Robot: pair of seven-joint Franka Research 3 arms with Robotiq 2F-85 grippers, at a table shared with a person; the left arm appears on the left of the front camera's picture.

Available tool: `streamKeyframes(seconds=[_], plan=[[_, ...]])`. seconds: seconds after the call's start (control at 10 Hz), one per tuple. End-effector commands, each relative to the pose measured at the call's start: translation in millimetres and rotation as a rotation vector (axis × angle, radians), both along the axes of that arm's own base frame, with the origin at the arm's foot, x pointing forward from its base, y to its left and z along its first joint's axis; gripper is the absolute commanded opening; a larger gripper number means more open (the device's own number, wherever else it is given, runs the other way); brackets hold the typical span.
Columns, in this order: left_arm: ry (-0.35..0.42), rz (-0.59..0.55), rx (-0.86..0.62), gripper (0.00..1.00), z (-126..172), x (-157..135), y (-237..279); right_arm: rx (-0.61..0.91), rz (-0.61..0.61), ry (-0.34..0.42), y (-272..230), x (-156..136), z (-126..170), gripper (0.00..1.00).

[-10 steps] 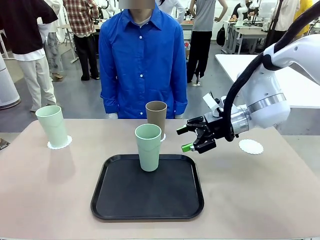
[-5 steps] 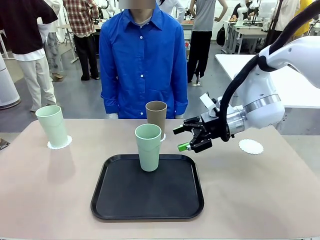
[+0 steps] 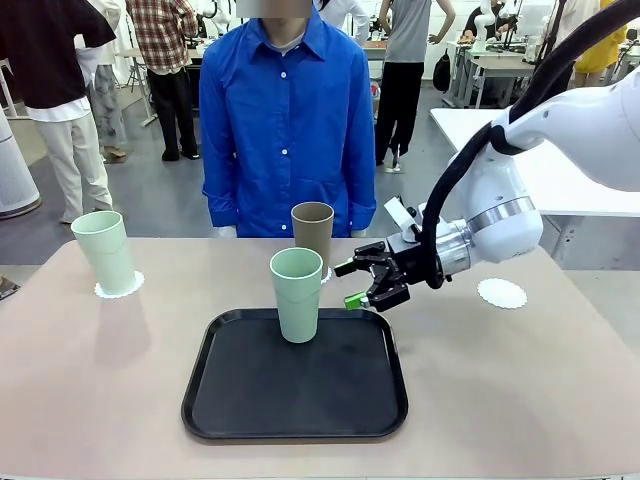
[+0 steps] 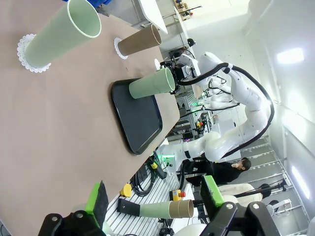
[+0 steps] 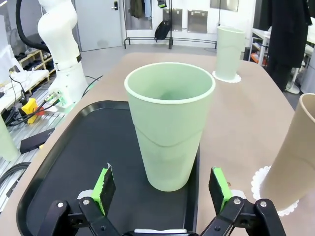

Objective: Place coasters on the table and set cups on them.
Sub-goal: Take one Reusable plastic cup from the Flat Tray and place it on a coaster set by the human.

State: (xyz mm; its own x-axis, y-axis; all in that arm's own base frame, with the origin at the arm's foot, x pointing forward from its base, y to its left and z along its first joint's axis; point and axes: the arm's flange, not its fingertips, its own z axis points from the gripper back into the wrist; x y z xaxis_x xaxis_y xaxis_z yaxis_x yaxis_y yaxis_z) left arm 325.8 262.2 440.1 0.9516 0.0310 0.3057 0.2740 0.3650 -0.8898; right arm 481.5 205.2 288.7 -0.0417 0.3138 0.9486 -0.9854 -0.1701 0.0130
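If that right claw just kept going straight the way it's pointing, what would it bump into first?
Most likely the mint green cup standing on the black tray. It sits dead ahead between the open fingers of the right gripper, with nothing in between.

Right arm [image 3: 560,120]: glossy white rounded housings, silver joint ring, black cable along it. Right gripper [image 3: 352,284]: black, green pads. Person [image 3: 285,130]: blue button-up collared shirt with white buttons

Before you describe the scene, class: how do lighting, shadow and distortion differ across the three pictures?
Front view: even light, soft shadows under the tray. Left wrist view: rolled sideways, glare from bright ceiling lights. Right wrist view: wide-angle, the mint cup looms large.
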Motion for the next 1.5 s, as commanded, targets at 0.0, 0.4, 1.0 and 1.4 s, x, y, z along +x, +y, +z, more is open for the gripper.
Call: streamKeyframes(seconds=[0.0, 0.4, 1.0, 1.4], plan=[[0.000, 0.015, -0.002, 1.00, 1, -1, -1, 0.002, -0.012, -0.034, 9, 9, -8, 1.00], [0.000, 0.015, -0.002, 1.00, 1, -1, -1, 0.010, 0.000, -0.034, 24, 17, -18, 1.00], [0.000, 0.015, -0.002, 1.00, 1, -1, -1, 0.000, 0.026, -0.026, 47, 22, -25, 1.00], [0.000, 0.015, -0.002, 1.00, 1, -1, -1, 0.002, 0.050, -0.014, 63, 28, -28, 1.00]])
